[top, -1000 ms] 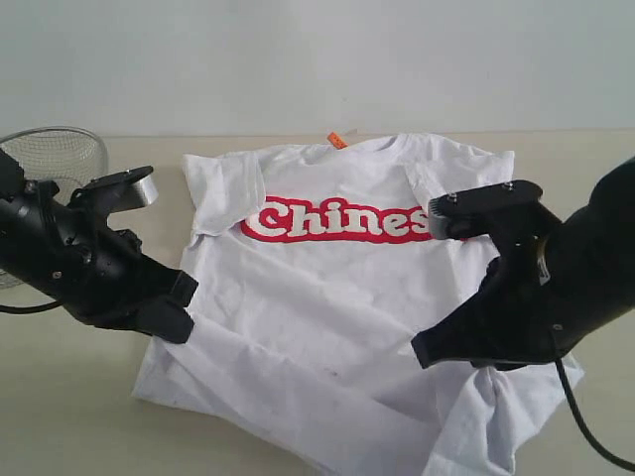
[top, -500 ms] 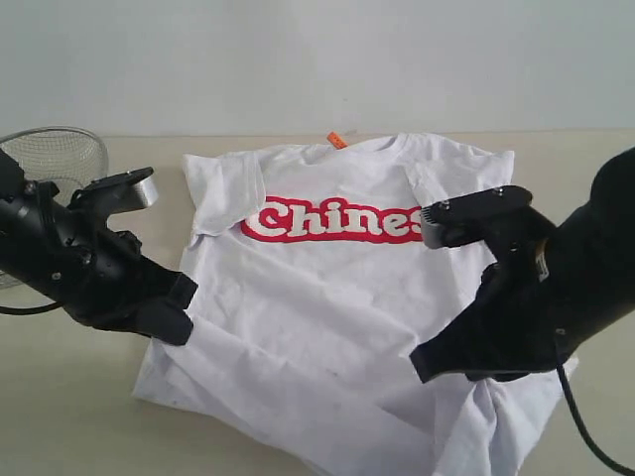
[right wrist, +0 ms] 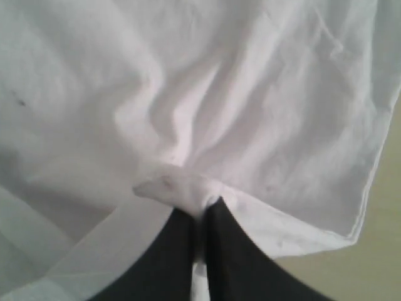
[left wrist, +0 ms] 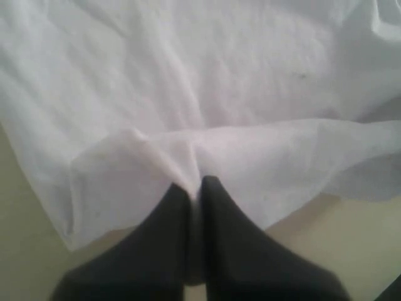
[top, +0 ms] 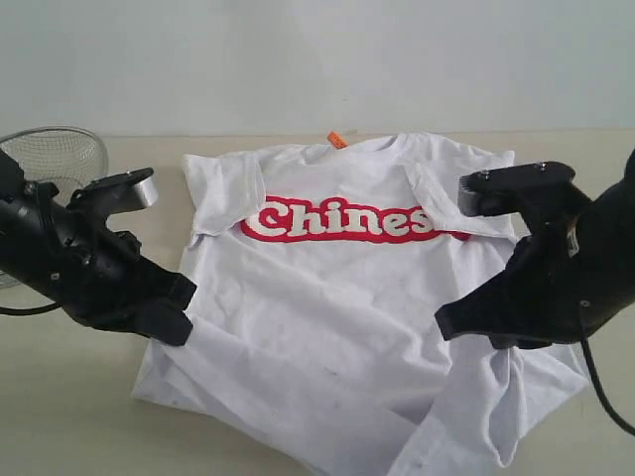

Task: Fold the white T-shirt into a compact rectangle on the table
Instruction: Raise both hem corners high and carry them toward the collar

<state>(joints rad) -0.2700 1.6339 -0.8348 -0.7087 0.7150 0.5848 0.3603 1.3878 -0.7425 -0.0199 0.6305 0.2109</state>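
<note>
The white T-shirt [top: 327, 297] is spread face up on the table [top: 60, 426], with its red lettered band [top: 342, 220] and orange neck tag [top: 337, 140] toward the far edge. Its hem is pinched on one side between the closed jaws of the left gripper [left wrist: 195, 188]. On the other side it is bunched and clamped by the right gripper [right wrist: 202, 207], with fabric hanging beneath. A wire mesh bowl [top: 55, 154] is seen behind the left arm.

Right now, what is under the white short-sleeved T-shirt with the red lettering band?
The pale beige matte tabletop shows around the white T-shirt; the surface directly beneath the cloth is covered.
</note>
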